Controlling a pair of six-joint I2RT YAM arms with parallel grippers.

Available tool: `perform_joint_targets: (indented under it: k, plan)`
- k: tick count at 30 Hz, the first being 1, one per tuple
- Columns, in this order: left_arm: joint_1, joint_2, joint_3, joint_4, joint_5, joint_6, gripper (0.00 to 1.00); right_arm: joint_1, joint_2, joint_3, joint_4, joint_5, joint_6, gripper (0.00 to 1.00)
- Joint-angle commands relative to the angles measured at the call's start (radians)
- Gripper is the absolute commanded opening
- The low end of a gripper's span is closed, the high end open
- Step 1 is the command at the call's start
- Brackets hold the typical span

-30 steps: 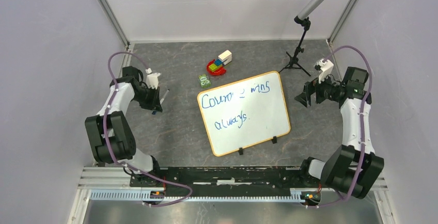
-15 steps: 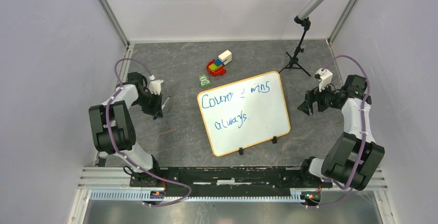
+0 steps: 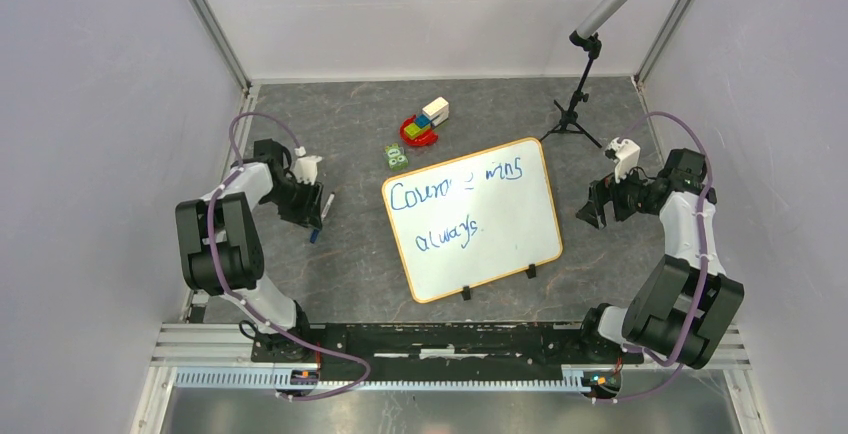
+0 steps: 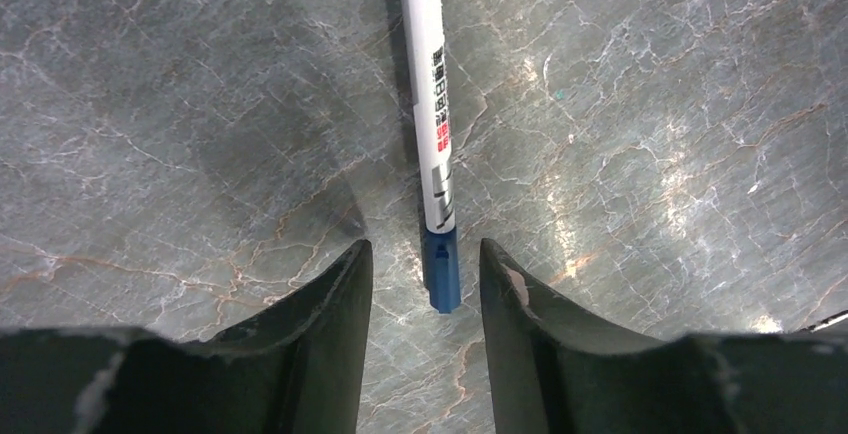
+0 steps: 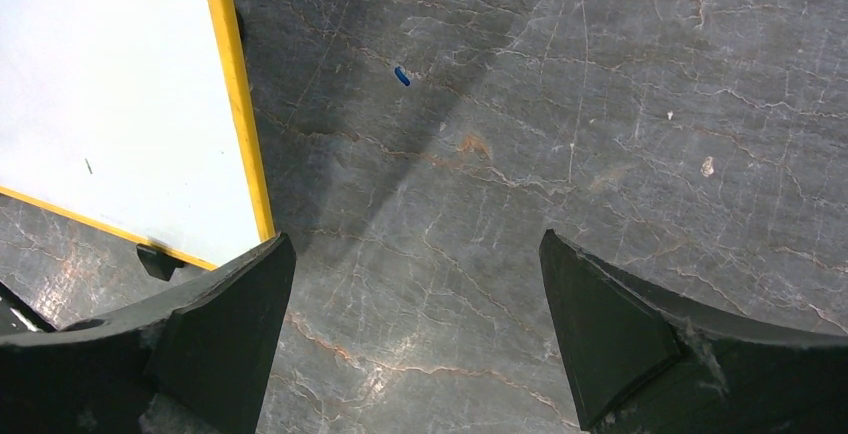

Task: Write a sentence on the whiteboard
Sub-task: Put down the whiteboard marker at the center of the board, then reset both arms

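Left wrist view: the left hand (image 4: 425, 254) hangs low over the desk (image 4: 650, 104) with its two fingers apart. The marker (image 4: 430, 104) lies flat between them, its blue end at bottom centre of the frame and its white barrel running out past the top edge. A gap shows on either side of the blue end, so nothing is clamped and the marker rests on the desk alone. That reads as a put-down: it lies well left of the board, where it cannot smear the writing.

In the top external view the whiteboard (image 3: 510, 239) lies flat at centre right of the frame, turned at an angle, with its black clips (image 3: 466, 292) on the lower edge. The sentence (image 3: 455, 194) crosses it in blue in two lines, roughly "Courage wins always", so the writing looks finished.

The right hand (image 5: 415, 239) is spread wide and holds nothing. It hovers over the desk just off the board's yellow rim, seen at the left of the right wrist frame. It is likely kept there so it stays off the fresh ink.
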Motion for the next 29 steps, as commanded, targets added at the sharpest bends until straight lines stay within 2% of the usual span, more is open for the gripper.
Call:
perform_joint_targets:
  k: [1,3,5,6,11,20,24,29]
  plan:
    - [-0.001,-0.069,0.044,-0.039,0.031,0.040,0.55,-0.004,-0.012,0.028,-0.001,0.018,-0.034,0.98]
    - [-0.001,-0.099,0.064,-0.058,0.028,0.041,0.75,-0.004,-0.008,0.050,-0.014,0.031,-0.044,0.98]
    - [0.001,-0.123,0.098,-0.102,0.038,0.043,0.88,-0.005,0.000,0.082,-0.026,0.047,-0.050,0.98]
    - [0.002,-0.131,0.123,-0.128,0.054,0.050,0.98,-0.007,0.004,0.103,-0.034,0.052,-0.052,0.98]
    - [0.068,-0.141,0.307,-0.217,0.152,0.023,1.00,-0.018,0.046,0.246,-0.058,0.068,-0.040,0.98]
    - [0.248,-0.051,0.613,-0.203,0.261,-0.107,1.00,-0.059,0.166,0.500,-0.004,0.112,0.029,0.98]
    - [0.253,-0.063,0.619,-0.150,0.208,-0.138,1.00,-0.080,0.213,0.551,0.034,0.113,0.066,0.98]
    - [0.253,-0.069,0.587,-0.130,0.155,-0.147,1.00,-0.081,0.238,0.532,0.053,0.112,0.074,0.98]
